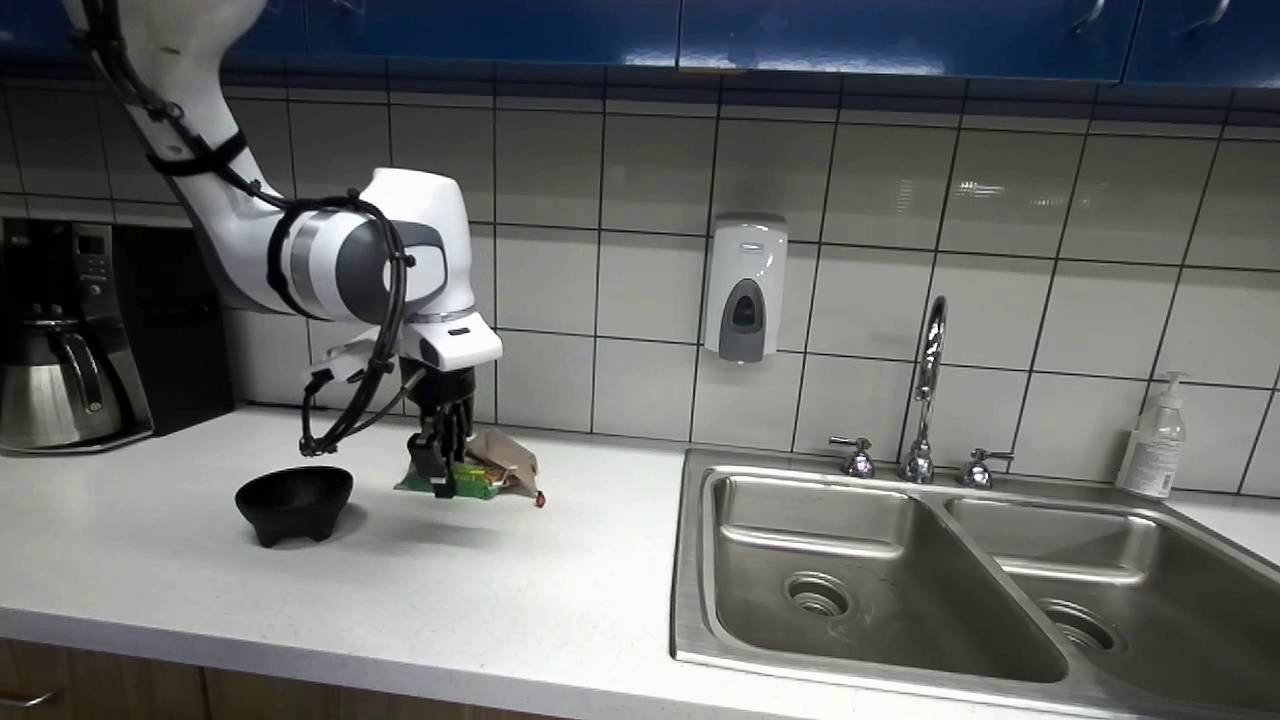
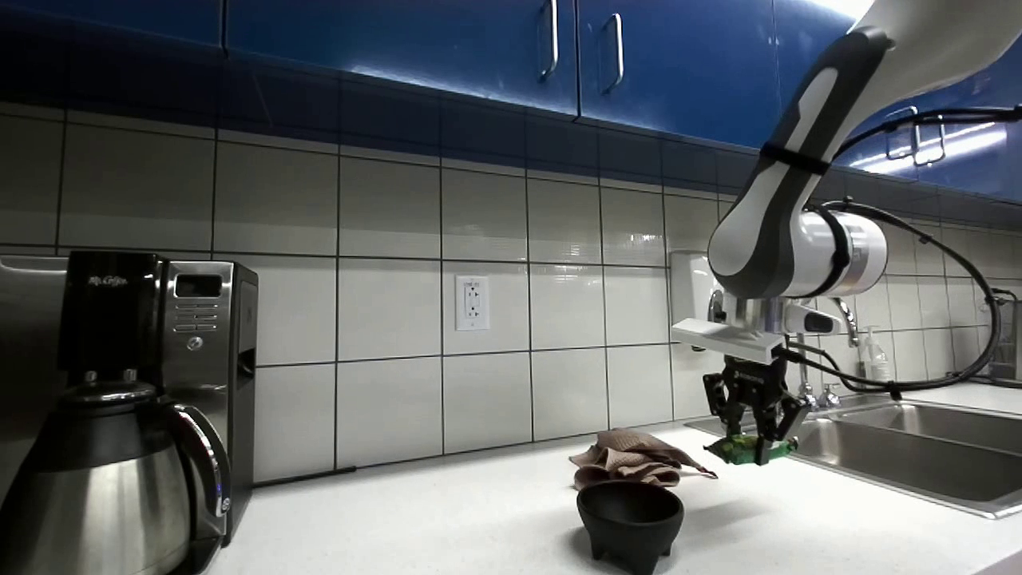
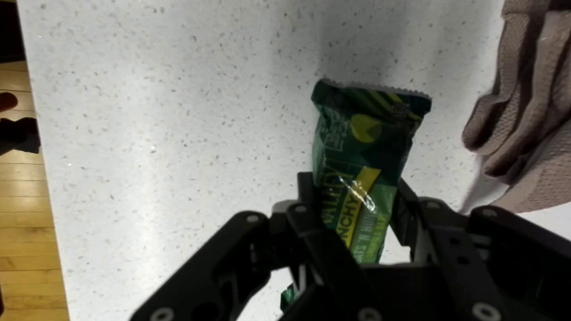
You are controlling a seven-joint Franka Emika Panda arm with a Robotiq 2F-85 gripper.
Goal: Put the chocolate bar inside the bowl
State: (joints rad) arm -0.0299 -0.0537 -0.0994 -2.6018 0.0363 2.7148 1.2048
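Observation:
The bar, in a green and yellow wrapper, is between my gripper's fingers in all views: in both exterior views [image 1: 478, 482] [image 2: 738, 450] and in the wrist view [image 3: 370, 156]. My black gripper [image 1: 443, 485] [image 2: 757, 443] [image 3: 354, 189] is shut on the bar's long sides, near its middle. It holds the bar a little above the white counter, with a shadow below. The black footed bowl [image 1: 300, 515] [image 2: 635, 527] stands upright on the counter, apart from the gripper, and its visible inside looks empty. The bowl is out of the wrist view.
A crumpled brown cloth [image 1: 512, 462] [image 2: 627, 461] [image 3: 531, 133] lies on the counter near the gripper, by the tiled wall. A coffee maker [image 1: 165, 340] [image 2: 120, 463] stands at the counter's far end. A steel double sink [image 1: 690, 570] is at the opposite side.

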